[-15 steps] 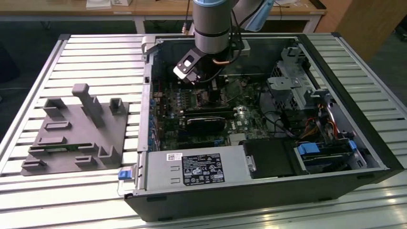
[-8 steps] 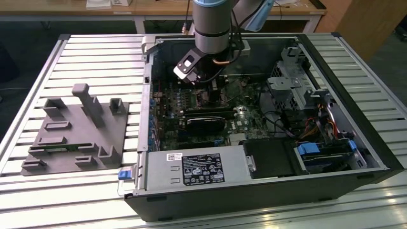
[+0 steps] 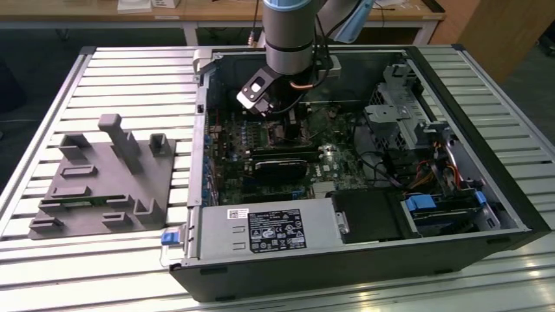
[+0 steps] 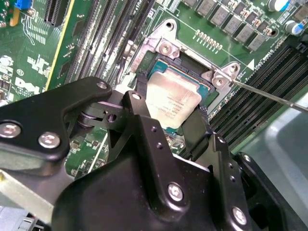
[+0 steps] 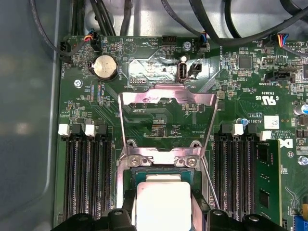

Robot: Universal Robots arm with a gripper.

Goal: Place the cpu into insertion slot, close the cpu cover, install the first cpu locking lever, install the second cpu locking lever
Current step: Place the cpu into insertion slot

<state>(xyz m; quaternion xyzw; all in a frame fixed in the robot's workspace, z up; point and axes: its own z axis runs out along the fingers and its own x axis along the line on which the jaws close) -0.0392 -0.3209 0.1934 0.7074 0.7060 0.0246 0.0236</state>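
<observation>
The black metal gripper clasps the small flat square cpu, pale silver-grey on top, from two opposite sides at the black-framed, silver-edged square insertion slot, from whose screwed corner a thin silver locking lever runs outward

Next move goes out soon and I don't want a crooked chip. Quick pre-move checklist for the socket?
1. cpu inside the insertion slot frame: ok.
2. cpu lying flat, fully seated: cannot tell.
3. cpu cover swung open, off the cpu: ok.
4. Locking lever unlatched, out to the side: ok.
5. hand centred at the cpu: ok.
</observation>
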